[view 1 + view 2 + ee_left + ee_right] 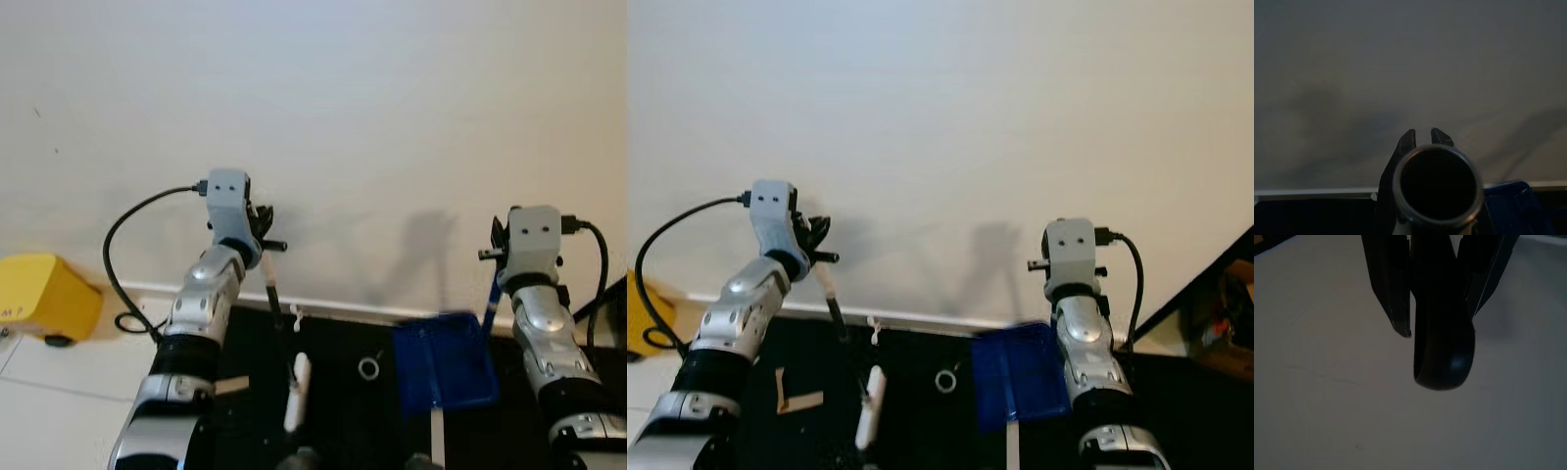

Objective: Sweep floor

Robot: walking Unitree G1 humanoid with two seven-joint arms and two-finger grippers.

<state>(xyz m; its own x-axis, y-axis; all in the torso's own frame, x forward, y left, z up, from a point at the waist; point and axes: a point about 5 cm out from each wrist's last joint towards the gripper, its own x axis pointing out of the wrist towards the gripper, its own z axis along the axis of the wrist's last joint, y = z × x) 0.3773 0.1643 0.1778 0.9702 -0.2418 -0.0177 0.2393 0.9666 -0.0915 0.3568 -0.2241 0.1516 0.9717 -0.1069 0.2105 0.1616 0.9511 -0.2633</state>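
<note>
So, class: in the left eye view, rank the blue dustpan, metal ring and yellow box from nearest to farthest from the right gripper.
1. Blue dustpan, directly below the right gripper.
2. Metal ring, on the dark floor mid-frame.
3. Yellow box, far left by the wall.

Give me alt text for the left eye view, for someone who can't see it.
Facing a plain wall, the robot's left gripper holds a thin broom handle and its right gripper holds the blue dustpan. Both stand on a black mat with a small ring; a yellow object sits far left.

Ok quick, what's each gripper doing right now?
Left gripper: shut on the broom handle.
Right gripper: shut on the blue dustpan's handle.
</note>
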